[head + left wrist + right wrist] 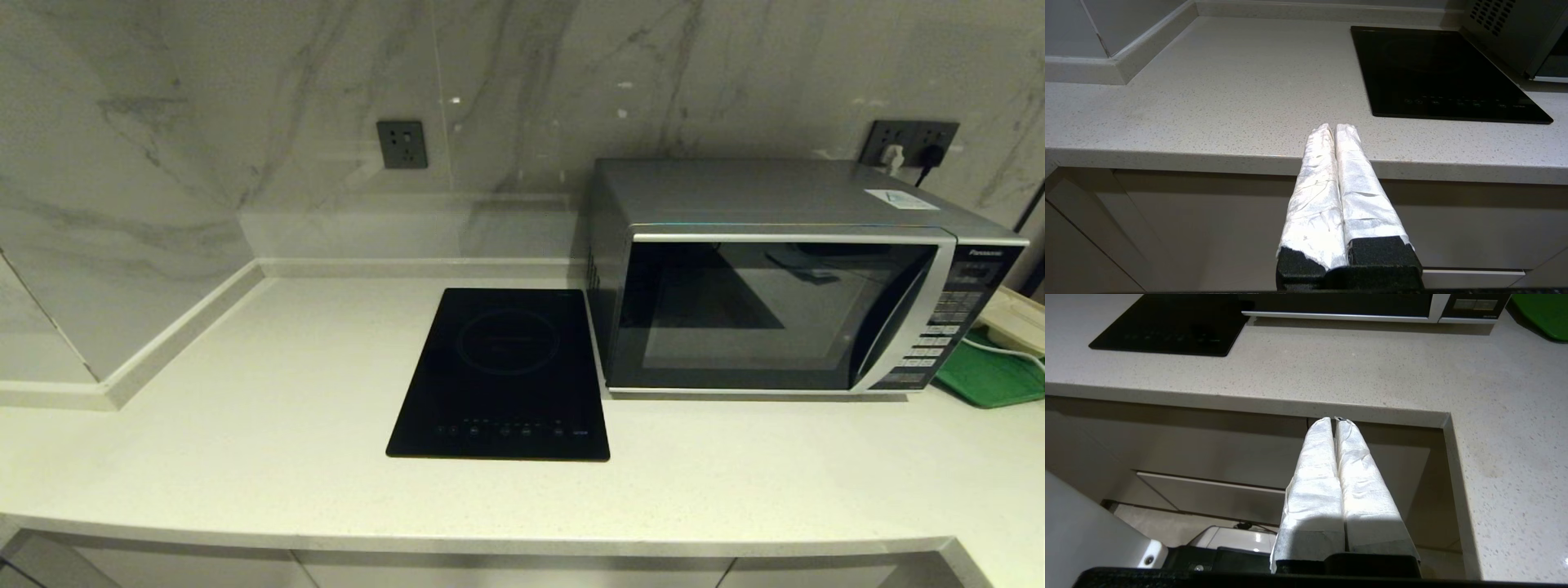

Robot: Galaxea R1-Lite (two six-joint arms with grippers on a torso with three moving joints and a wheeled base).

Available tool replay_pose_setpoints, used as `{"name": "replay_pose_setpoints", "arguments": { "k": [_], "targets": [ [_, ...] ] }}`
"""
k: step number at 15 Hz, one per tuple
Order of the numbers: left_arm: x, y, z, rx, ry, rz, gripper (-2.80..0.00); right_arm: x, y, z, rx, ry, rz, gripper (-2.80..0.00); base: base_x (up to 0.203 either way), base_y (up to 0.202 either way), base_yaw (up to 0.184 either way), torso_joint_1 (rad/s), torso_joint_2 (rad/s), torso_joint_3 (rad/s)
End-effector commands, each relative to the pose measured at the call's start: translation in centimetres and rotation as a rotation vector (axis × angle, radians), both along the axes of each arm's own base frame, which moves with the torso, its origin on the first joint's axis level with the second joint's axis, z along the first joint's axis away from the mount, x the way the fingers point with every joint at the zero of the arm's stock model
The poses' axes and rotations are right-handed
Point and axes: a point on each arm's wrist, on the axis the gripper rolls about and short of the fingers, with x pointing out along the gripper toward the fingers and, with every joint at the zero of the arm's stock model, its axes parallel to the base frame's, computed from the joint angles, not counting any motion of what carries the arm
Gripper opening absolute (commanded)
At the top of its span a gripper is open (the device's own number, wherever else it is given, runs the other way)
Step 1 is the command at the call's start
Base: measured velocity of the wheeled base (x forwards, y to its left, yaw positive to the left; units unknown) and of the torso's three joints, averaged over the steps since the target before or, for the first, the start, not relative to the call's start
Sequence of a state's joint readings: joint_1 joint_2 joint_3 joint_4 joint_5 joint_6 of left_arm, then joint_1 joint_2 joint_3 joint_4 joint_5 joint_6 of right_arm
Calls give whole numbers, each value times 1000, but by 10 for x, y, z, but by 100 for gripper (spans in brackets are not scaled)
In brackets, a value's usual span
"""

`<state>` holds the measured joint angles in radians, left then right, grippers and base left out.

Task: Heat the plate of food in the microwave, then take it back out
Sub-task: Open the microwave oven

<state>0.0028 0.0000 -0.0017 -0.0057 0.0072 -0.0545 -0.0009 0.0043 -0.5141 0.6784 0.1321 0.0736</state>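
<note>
countertop (245,457) ran pale along the left, where the left gripper (1334,130) hung just off its front edge with fingers pressed together and holding nothing, then came the black induction hob (502,376), and just beside it the microwave (784,278) with its door closed. right gripper (1336,422) sat higher than the counter edge, likewise pressed together and empty, with the green tray (988,377) poking out past the microwave, and the plate of food showed in no view, possibly behind that dark glass. neither arm was on the door yet, so the next move looked like a reach for the curved handle (898,322) to swing it open.
</note>
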Motion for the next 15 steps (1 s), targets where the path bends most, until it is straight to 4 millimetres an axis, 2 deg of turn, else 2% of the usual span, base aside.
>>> {"name": "replay_pose_setpoints", "arguments": {
  "k": [1, 6, 7, 9, 15],
  "targets": [
    [0, 0, 0, -1, 0, 1, -280, 12, 0, -9, 3, -19, -2, -280, 0, 0, 0, 0, 0, 0],
    [0, 0, 0, -1, -2, 1, -280, 53, -2, -49, -17, -114, -104, -280, 0, 0, 0, 0, 0, 0],
    [0, 0, 0, -1, 0, 1, -280, 56, -3, -50, -14, -166, -114, -280, 0, 0, 0, 0, 0, 0],
    [0, 0, 0, -1, 0, 1, -280, 61, -4, -61, -49, -157, -171, -280, 0, 0, 0, 0, 0, 0],
    [0, 0, 0, -1, 0, 1, -280, 61, -4, -60, -53, -170, -158, -280, 0, 0, 0, 0, 0, 0]
  ]
}}
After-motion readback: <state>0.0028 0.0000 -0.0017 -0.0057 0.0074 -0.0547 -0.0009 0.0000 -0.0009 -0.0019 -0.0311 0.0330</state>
